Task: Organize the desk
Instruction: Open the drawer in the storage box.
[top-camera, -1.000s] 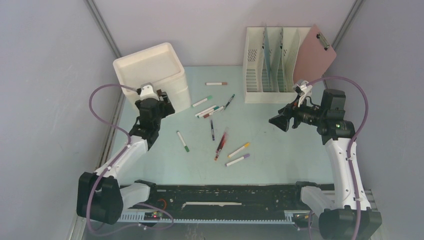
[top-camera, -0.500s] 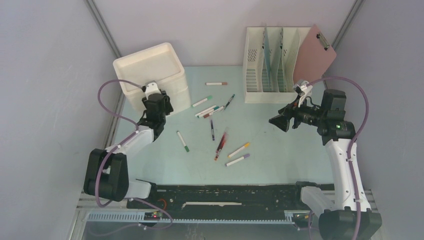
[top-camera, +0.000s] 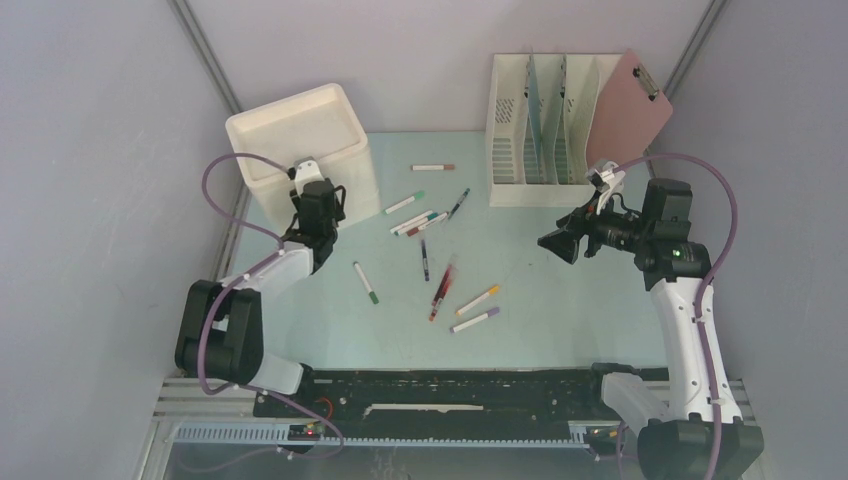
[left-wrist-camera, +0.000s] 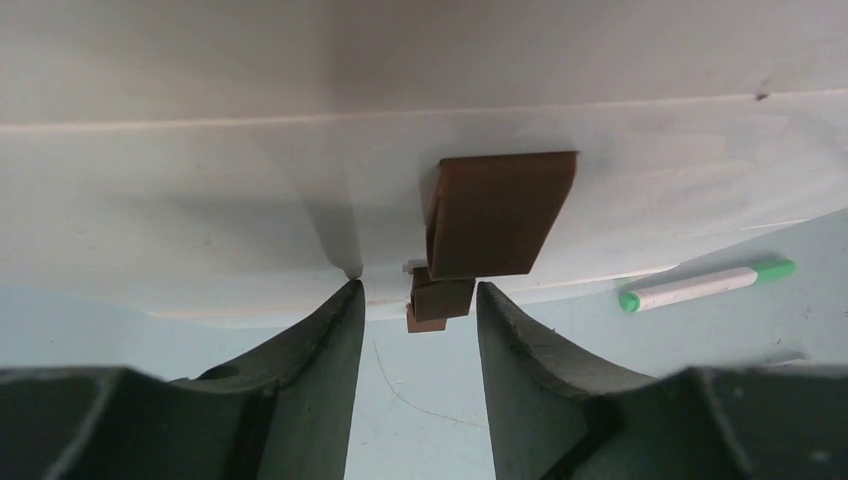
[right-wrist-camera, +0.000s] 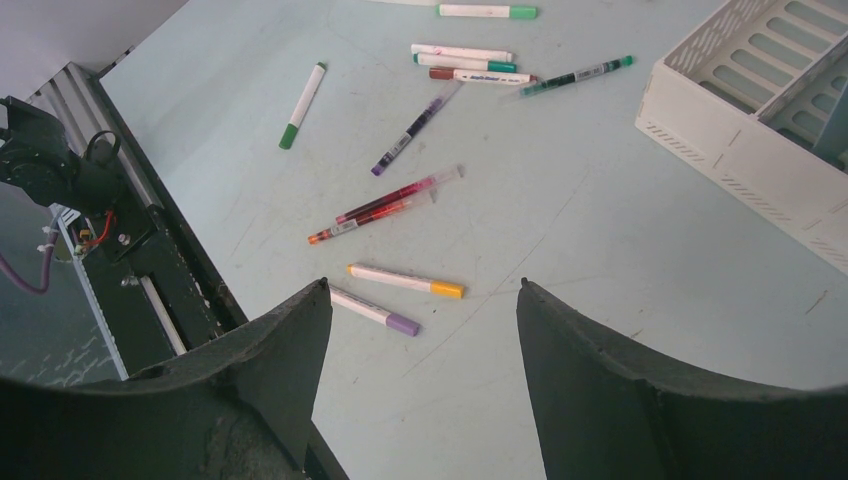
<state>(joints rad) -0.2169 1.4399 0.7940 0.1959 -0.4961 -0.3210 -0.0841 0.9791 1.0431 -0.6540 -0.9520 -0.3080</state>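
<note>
The desk (top-camera: 560, 300) fills the middle of the top view, with a cream drawer unit (top-camera: 300, 125) at its upper left and loose pens (top-camera: 441, 285) strewn across its centre. The left gripper (left-wrist-camera: 418, 292) faces the unit's front, jaws partly open on nothing — a brown handle (left-wrist-camera: 500, 210) sits just ahead, nearer the finger at frame right. The right gripper (right-wrist-camera: 420, 300) hangs wide open and empty above bare desk to the right of the pens. Closing off-centre could let the handle slip free, or a pull might drag the whole unit instead of opening a drawer.
</note>
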